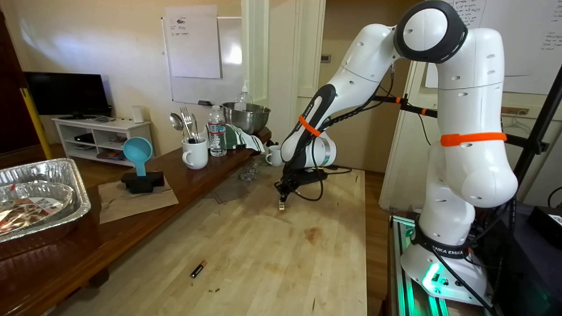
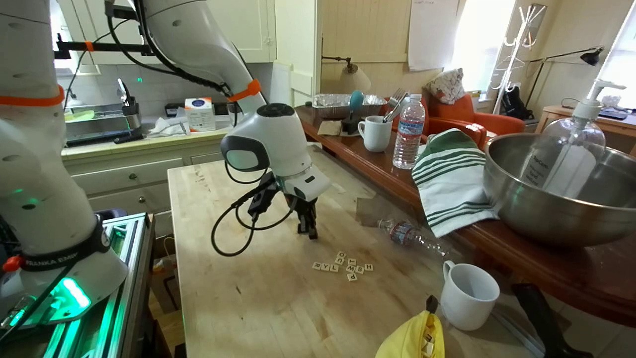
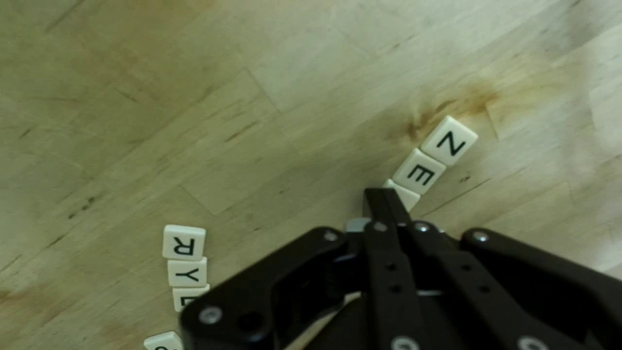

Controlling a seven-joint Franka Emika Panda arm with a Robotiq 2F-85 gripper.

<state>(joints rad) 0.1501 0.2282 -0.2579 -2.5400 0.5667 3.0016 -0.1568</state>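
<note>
Black jaws clenched together, the gripper [image 3: 381, 198] points down at the wooden tabletop [image 3: 267, 146]; in the wrist view it partly covers a cream tile [image 3: 405, 195] beside the E tile [image 3: 419, 172]. Whether it touches that tile, I can't tell. An R tile [image 3: 183, 242] lies apart.

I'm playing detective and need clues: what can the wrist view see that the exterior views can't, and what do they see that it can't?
Only the wrist view: a readable E tile; in the exterior views I can't make that letter out.

Only the exterior views: a steel mixing bowl and an upright water bottle in both, plus a yellow zip pouch in an exterior view.

Shared: the wooden tabletop, letter tiles and the gripper, jaws shut.
</note>
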